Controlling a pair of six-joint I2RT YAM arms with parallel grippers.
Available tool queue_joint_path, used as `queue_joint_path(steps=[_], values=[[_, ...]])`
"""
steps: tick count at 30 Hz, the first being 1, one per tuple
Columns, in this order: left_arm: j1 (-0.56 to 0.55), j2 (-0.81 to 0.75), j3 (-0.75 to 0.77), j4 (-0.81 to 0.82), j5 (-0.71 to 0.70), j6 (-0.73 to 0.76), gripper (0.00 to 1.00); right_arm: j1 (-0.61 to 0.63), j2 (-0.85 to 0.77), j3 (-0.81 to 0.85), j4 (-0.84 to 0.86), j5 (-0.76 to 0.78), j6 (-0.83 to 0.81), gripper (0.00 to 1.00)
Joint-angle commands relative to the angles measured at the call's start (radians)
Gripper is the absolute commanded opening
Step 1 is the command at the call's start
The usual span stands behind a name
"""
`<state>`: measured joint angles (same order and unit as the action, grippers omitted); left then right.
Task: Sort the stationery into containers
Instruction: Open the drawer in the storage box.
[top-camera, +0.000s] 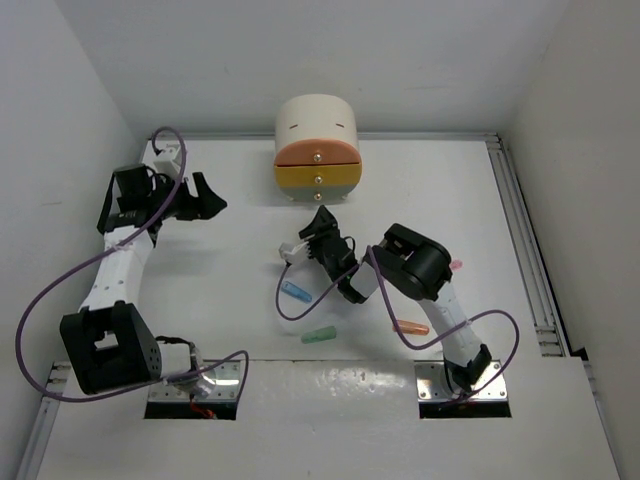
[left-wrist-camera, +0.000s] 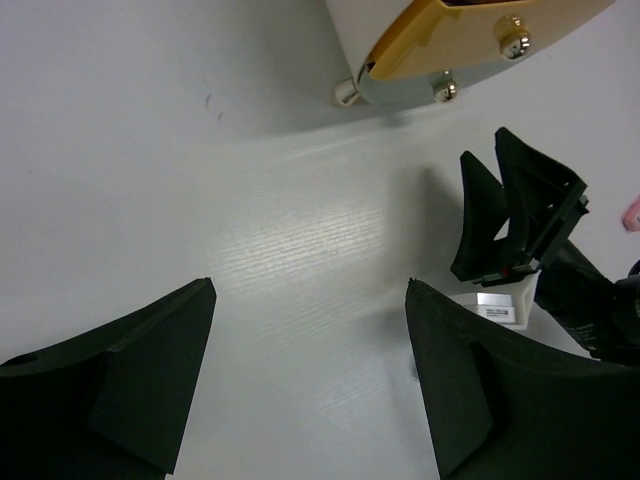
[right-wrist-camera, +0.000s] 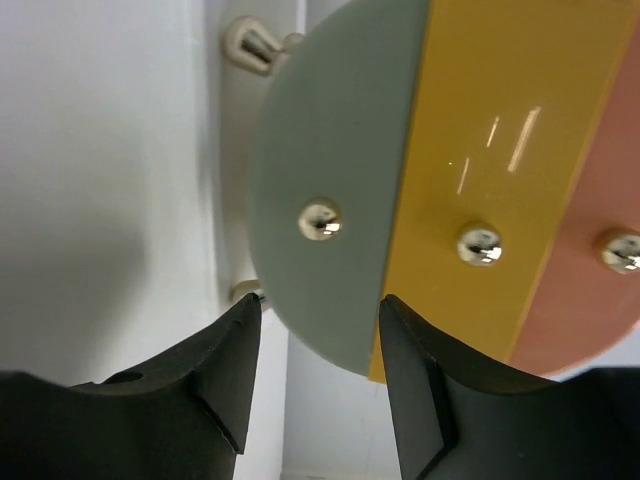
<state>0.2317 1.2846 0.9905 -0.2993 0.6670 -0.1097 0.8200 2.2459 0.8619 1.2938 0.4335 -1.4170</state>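
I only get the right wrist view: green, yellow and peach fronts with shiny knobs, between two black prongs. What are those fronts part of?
Observer: They are drawers stacked in a cream arch-topped cabinet that stands at the far side of the table.
Operator: Is there anything around to put in them?
Observer: Yes. A blue capsule and a green capsule lie on the table, nearer the arms' bases than the right tool.
Operator: And what is the other arm up to?
Observer: The left tool is open and empty, off to the left of the cabinet.
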Motion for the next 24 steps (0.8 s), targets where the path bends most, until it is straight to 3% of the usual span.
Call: queue_joint_path(steps=[1, 13, 18, 24], values=[[0.011, -0.060, 0.000, 0.055, 0.008, 0.008, 0.83, -0.008, 0.038, 0.045, 0.252, -0.009, -0.002, 0.49], [0.028, -0.036, -0.003, 0.066, 0.006, 0.016, 0.83, -0.016, 0.115, 0.101, 0.257, -0.018, 0.033, 0.57], [0.035, -0.022, -0.007, 0.065, 0.008, 0.016, 0.83, -0.025, 0.138, 0.121, 0.269, -0.018, 0.027, 0.68], [0.037, -0.010, -0.023, 0.068, 0.006, 0.022, 0.83, -0.041, 0.156, 0.144, 0.274, -0.032, 0.026, 0.69]])
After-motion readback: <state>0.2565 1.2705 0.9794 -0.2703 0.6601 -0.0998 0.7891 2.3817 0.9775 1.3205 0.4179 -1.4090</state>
